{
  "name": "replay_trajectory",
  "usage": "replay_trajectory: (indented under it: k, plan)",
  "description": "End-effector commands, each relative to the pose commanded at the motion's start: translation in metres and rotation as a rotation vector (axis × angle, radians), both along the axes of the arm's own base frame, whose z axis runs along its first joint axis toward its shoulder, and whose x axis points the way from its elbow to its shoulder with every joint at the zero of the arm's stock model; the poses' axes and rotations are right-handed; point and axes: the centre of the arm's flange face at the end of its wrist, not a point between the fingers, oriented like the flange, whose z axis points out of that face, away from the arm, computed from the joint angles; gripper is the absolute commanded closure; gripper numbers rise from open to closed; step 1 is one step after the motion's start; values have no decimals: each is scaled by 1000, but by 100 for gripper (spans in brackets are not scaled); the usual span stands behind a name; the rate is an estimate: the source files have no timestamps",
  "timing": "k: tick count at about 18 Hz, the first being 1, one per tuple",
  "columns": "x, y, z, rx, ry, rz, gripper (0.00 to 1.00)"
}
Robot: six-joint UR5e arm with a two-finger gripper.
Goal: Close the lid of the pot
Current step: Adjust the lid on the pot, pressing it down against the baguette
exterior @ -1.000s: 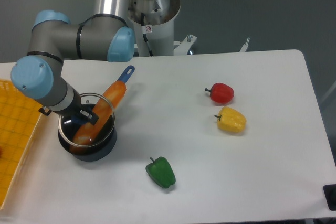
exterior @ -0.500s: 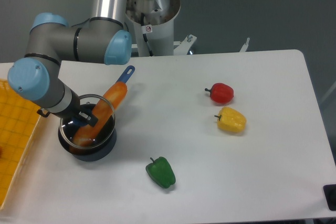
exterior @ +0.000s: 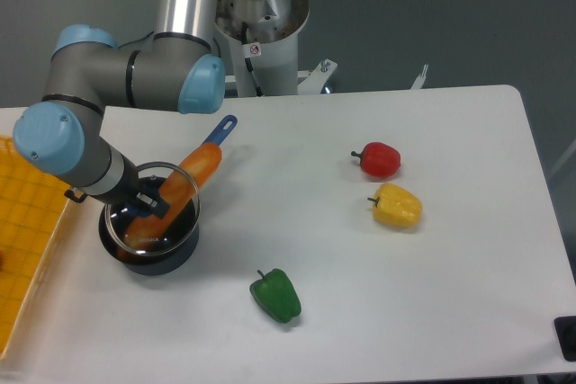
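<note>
The dark pot (exterior: 166,258) stands at the table's left, near the yellow tray. The glass lid (exterior: 177,225) with its silver rim hovers just over the pot's mouth, slightly tilted. My gripper (exterior: 144,207) reaches down onto the lid's centre and is shut on the blue knob, which the black fingers mostly hide. An orange utensil with a blue handle (exterior: 196,166) lies in the pot. It sticks out over the far right rim, under the lid's edge.
A yellow gridded tray (exterior: 27,231) lies at the left edge, close to the pot. A red pepper (exterior: 378,159) and a yellow pepper (exterior: 397,206) sit at centre right. A green pepper (exterior: 276,295) lies near the front. The arm's base column (exterior: 261,24) stands behind.
The gripper and lid have shifted slightly left and lower over the pot. The orange utensil's blue handle tip has swung a little to the right.
</note>
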Motion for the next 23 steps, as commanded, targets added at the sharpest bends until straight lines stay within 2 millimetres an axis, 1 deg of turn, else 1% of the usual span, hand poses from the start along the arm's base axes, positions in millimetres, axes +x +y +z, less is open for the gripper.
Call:
replay_trajectory:
  k: [2,5,9,11,13,20,23]
  plan:
    - [-1,2,2,4,2,0,49]
    - [-2,4,-2,-1,1,-2,47]
    - [-6,10,-3,-8,26,-8,47]
    - [-6,10,-6,-15,25,-8,47]
    - [-6,10,-2,-7,26,-8,47]
    - [0,9,-3,-13,26,-14,47]
    - [5,10,0,-11,28,-23,43]
